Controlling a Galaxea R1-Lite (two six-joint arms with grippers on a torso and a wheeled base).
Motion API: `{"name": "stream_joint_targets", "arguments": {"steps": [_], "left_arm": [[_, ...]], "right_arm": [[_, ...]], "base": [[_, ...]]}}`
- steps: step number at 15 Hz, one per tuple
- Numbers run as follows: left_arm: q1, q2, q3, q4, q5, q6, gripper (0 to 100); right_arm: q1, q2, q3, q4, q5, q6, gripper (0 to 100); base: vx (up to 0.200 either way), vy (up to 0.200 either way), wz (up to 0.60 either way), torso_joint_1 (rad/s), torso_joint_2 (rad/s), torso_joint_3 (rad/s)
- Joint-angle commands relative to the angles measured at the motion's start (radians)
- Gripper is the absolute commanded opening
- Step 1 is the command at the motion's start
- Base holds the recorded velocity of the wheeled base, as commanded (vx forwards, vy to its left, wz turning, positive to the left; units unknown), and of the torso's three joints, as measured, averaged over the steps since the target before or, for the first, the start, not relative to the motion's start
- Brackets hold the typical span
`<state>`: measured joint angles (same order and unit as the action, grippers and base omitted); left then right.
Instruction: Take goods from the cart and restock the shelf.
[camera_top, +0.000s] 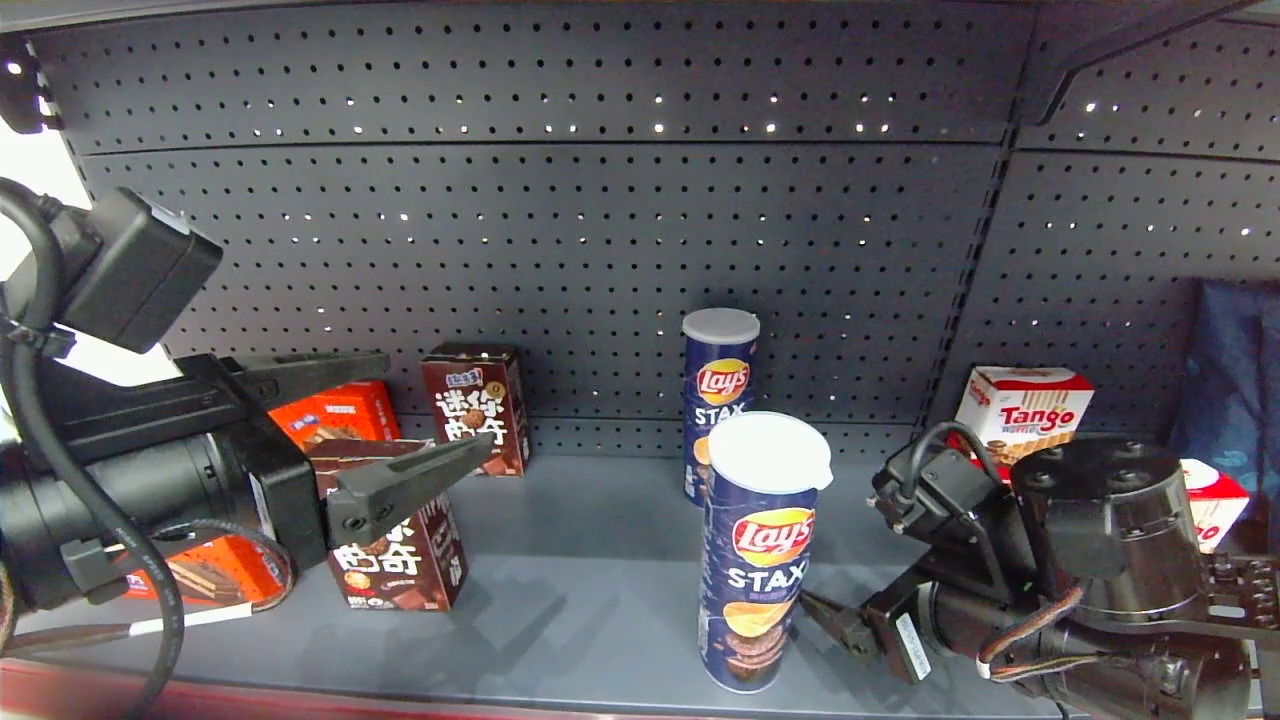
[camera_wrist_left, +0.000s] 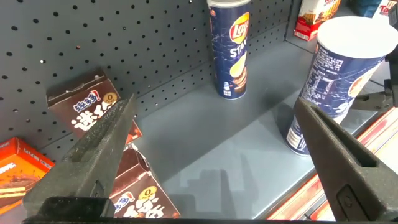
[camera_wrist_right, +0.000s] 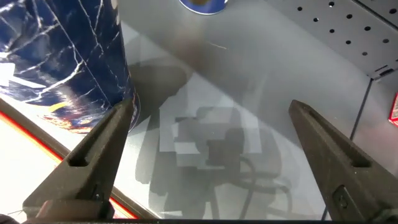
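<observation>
The front chips can is standing upright near the front edge of the shelf, lid on. A second chips can is sitting behind it against the pegboard. I'm holding my right pincer low beside the front can's base, fingers spread wide with nothing between them. The can is sitting just outside one finger, and I can't tell whether it's brushing the wall.

My left pincer is hanging spread wide and empty over the front chocolate box. Another chocolate box is standing behind that, near the wall. Orange boxes are lying off to the left, and a wafer box is waiting in the next bay.

Now, handling. I'm reading this can as light for its height and tall on a narrow foot, so it is going to tip easily if I nudge it high. The wall is looking like glossy cardboard: stiff enough for a firm squeeze, but slick, and too much pressure is likely to dent it and crack the chips. I'm judging the best hold to be square across the body at about mid-height, well under the plastic lid. The lid could pop off if I pinch there.
</observation>
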<state>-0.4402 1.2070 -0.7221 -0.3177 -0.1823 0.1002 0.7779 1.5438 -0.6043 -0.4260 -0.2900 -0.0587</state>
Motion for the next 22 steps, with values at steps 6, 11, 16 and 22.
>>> {"name": "stream_joint_targets", "arguments": {"steps": [6, 11, 16, 22], "left_arm": [[0.000, 0.002, 0.001, -0.001, 0.000, -0.001, 100], [0.005, -0.001, 0.009, -0.001, 0.000, -0.001, 100], [0.005, -0.001, 0.009, -0.001, 0.000, -0.001, 100], [0.005, -0.003, 0.010, -0.001, 0.000, -0.001, 100]], "right_arm": [[0.006, 0.013, -0.015, -0.002, 0.002, 0.000, 100], [0.017, 0.027, -0.022, -0.002, 0.002, 0.000, 100], [0.017, 0.027, -0.022, -0.002, 0.003, 0.000, 100], [0.024, 0.036, -0.019, -0.002, 0.008, -0.001, 100]], "base": [[0.000, 0.000, 0.00, 0.000, 0.00, 0.000], [0.000, 0.000, 0.00, 0.000, 0.00, 0.000], [0.000, 0.000, 0.00, 0.000, 0.00, 0.000], [0.000, 0.000, 0.00, 0.000, 0.00, 0.000]]}}
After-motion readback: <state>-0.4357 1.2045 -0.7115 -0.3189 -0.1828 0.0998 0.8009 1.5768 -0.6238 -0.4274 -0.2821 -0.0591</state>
